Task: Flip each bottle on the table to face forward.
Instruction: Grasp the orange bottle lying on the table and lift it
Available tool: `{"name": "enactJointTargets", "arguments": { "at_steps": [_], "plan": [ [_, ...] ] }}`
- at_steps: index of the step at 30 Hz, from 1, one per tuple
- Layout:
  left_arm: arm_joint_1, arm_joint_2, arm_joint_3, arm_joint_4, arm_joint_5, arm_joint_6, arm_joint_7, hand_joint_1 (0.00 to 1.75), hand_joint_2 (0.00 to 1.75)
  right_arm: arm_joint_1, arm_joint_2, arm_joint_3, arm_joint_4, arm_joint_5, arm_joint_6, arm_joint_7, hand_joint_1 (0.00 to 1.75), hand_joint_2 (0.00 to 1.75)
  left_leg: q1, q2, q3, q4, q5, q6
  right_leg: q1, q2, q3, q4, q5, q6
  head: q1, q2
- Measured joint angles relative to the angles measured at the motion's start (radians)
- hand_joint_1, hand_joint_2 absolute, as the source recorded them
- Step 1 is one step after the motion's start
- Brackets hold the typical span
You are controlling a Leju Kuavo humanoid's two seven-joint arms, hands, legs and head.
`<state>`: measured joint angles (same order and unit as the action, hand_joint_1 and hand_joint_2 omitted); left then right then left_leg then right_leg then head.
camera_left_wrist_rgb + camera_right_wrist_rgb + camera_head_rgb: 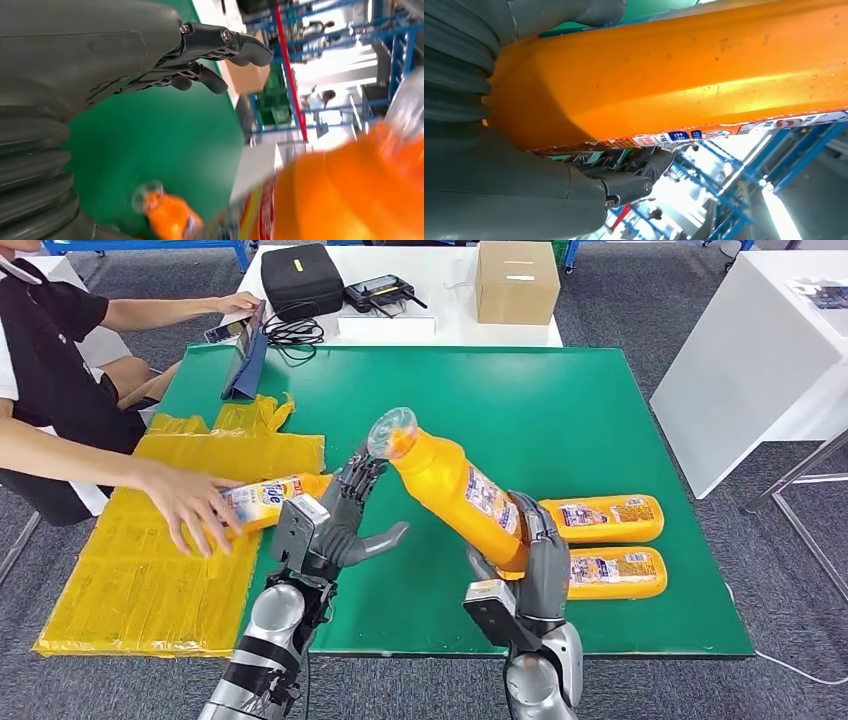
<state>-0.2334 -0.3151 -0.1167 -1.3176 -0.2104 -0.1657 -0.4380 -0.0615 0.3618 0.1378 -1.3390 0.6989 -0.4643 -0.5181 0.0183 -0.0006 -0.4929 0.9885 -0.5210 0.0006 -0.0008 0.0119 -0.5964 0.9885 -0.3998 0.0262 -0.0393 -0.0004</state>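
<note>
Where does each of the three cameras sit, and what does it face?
Head view: high on the body, looking down at the green table; shows both arms, left hand and right hand.
Left wrist view: behind the left hand, whose fingers are spread.
Right wrist view: behind the right hand, tight against the held bottle.
All views share that bottle.

- The held bottle (pixel 455 490) looks like glossy orange plastic with a clear cap and a printed label.
- The worktop (pixel 560 410) has a matt green covering.
- The right robot hand (pixel 535 560) has a grey, matt plastic-looking shell.
- The box (pixel 516 280) is plain brown cardboard.
- The yellow sheet (pixel 150 580) looks crinkled and slightly shiny.
</note>
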Motion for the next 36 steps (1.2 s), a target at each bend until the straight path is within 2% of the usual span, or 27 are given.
{"name": "enactJointTargets", "arguments": {
  "at_steps": [12, 21, 22, 26, 36],
  "plan": [
    [-0.039, 0.011, -0.032, 0.084, 0.081, -0.065, -0.008, 0.00, 1.75, -0.089, 0.009, 0.112, 0.182, 0.033, 0.043, 0.011, 1.75, 1.75, 0.000, 0.000, 0.000, 0.000, 0.000, 0.000, 0.000, 0.000, 0.000, 0.000, 0.000, 0.000, 0.000, 0.000],
    [-0.044, 0.018, -0.037, 0.118, 0.133, -0.093, -0.017, 0.00, 1.75, -0.148, 0.004, 0.195, 0.349, 0.045, 0.015, 0.042, 1.75, 1.75, 0.000, 0.000, -0.001, 0.000, 0.000, 0.000, 0.000, 0.000, -0.001, 0.000, 0.000, 0.000, 0.000, 0.000],
    [-0.044, 0.018, -0.037, 0.120, 0.140, -0.097, -0.017, 0.05, 1.75, -0.151, 0.004, 0.199, 0.358, 0.045, 0.015, 0.042, 1.75, 1.75, 0.000, 0.000, -0.001, 0.000, 0.000, 0.000, 0.000, 0.000, -0.001, 0.000, 0.000, 0.000, 0.000, 0.000],
    [-0.044, 0.018, -0.037, 0.123, 0.172, -0.107, -0.018, 1.71, 1.75, -0.164, 0.003, 0.214, 0.392, 0.040, 0.014, 0.043, 1.75, 1.75, 0.000, 0.000, -0.001, 0.000, 0.000, 0.000, 0.000, 0.000, -0.001, 0.000, 0.000, 0.000, 0.000, 0.000],
    [-0.041, 0.018, -0.035, 0.127, 0.172, -0.052, -0.018, 1.75, 1.75, -0.171, 0.003, 0.229, 0.423, 0.034, 0.000, 0.044, 1.75, 1.75, 0.000, 0.000, -0.001, 0.000, 0.000, 0.000, 0.000, 0.000, -0.001, 0.000, 0.000, 0.000, 0.000, 0.000]
  ]
}}
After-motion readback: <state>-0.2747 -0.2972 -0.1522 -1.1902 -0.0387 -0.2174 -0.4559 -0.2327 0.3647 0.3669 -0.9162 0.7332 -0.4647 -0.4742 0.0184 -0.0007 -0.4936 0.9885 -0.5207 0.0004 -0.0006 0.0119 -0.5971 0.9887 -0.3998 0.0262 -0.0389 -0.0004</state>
